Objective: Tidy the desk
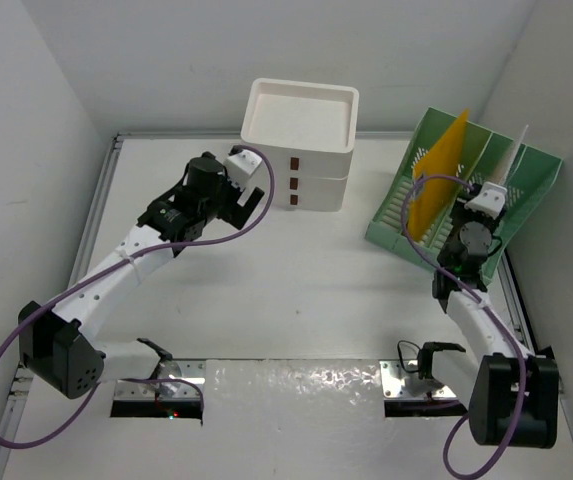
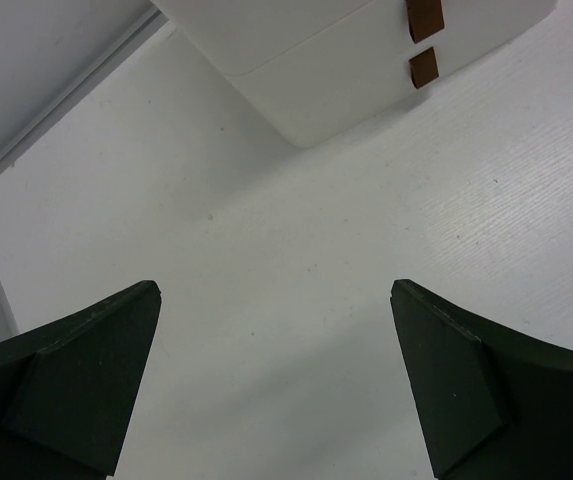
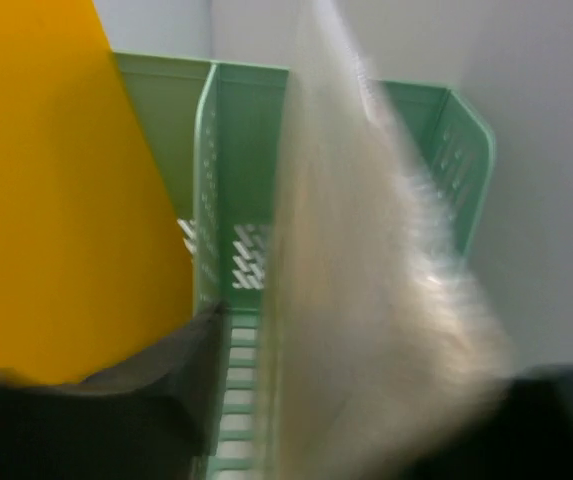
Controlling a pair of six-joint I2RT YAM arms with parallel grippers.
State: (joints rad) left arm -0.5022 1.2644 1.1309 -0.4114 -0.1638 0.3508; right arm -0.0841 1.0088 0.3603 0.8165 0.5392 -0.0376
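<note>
Top external view puts the risk at the upper right, where the right tool (image 3: 361,390) reaches into the green file rack (image 1: 541,175). On the right wrist view its fingers look parted either side of a pale sheet (image 3: 366,260), but the sheet is smeared with blur. I cannot tell whether the pads are touching it or have let it go.

If the sheet is not seated in its slot when released, I judge it could slump over a divider or slide out. Backing away carelessly could also hook a finger on the rack wall and drag the rack. The right arm's purple cable (image 1: 416,215) loops across the yellow folder (image 1: 438,180) and could snag it.

The rack holds that folder in a left slot and the sheet further right. The white drawer box (image 1: 266,170) sits at upper centre; I see nothing in its top tray.

The left tool (image 2: 274,290) is spread fully and empty, above the white surface (image 1: 316,290), which fills the middle of the frame.
</note>
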